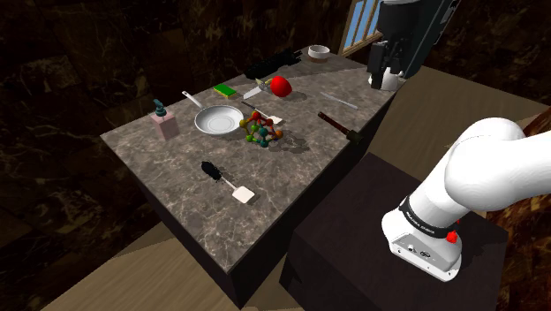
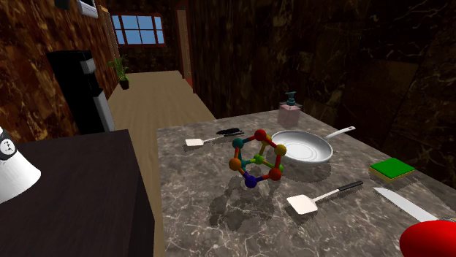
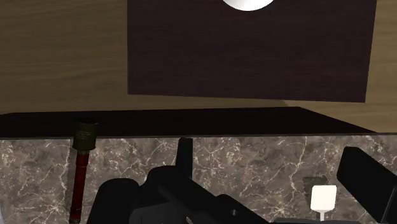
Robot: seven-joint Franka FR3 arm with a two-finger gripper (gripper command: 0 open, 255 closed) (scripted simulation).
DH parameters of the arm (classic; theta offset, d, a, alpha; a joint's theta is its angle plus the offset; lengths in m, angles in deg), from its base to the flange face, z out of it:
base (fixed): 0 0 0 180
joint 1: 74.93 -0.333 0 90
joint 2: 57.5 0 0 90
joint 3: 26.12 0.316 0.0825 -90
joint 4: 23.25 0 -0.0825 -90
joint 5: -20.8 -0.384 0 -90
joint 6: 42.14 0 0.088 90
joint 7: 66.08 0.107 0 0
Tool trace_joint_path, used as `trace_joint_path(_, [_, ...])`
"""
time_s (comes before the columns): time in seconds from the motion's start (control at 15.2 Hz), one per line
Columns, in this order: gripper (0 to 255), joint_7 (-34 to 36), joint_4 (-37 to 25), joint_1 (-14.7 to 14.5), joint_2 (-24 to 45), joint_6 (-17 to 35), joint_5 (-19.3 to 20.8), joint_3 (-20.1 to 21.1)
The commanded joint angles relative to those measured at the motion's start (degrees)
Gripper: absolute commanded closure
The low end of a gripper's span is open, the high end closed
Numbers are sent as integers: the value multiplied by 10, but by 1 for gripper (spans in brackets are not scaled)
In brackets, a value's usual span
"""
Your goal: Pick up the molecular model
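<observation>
Near the middle of the bench (image 1: 291, 177) stands the molecular model (image 2: 257, 159), just beside the rim of a round white pan (image 2: 301, 148). It is a small cage of glossy balls, red, orange, blue and green, joined with thin sticks, and it throws a soft shadow on the stone. The bench top has a grey marble pattern with pale veins, and its body is dark and blocky.

Near the model, toward the lower edge of the second exterior view, lies a spatula (image 2: 321, 198) with a flat white blade and a thin black handle. A second spatula (image 2: 212, 139) lies farther off, toward that view's left. Behind the pan is a pink, square soap bottle (image 2: 290, 111) with a dark pump. At the second exterior view's right are a green sponge (image 2: 392, 169) with a yellow underside, a long knife (image 2: 402, 204) with a pale blade, and a shiny red object (image 2: 431, 239) cut by the picture's edge.

The end effector (image 3: 267, 149) hangs high over the bench edge, well apart from the model. In the wrist view its black fingers stand apart, so it is released. At the bench edge in that view lies a tool (image 3: 77, 184) with a dark red shaft and a dull olive head. On the white arm (image 1: 481, 168) a black band (image 1: 422, 225) carries white writing, too small to read.
</observation>
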Motion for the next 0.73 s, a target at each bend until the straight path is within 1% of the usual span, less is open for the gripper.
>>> trace_joint_path(0.0, [0, 0, 0, 0, 0, 0, 0, 0])
trace_joint_path(0.33, [0, 12, 11, -1, 81, 103, 5, 4])
trace_joint_path(0.66, [0, 26, 1, -1, 177, 199, 13, 7])
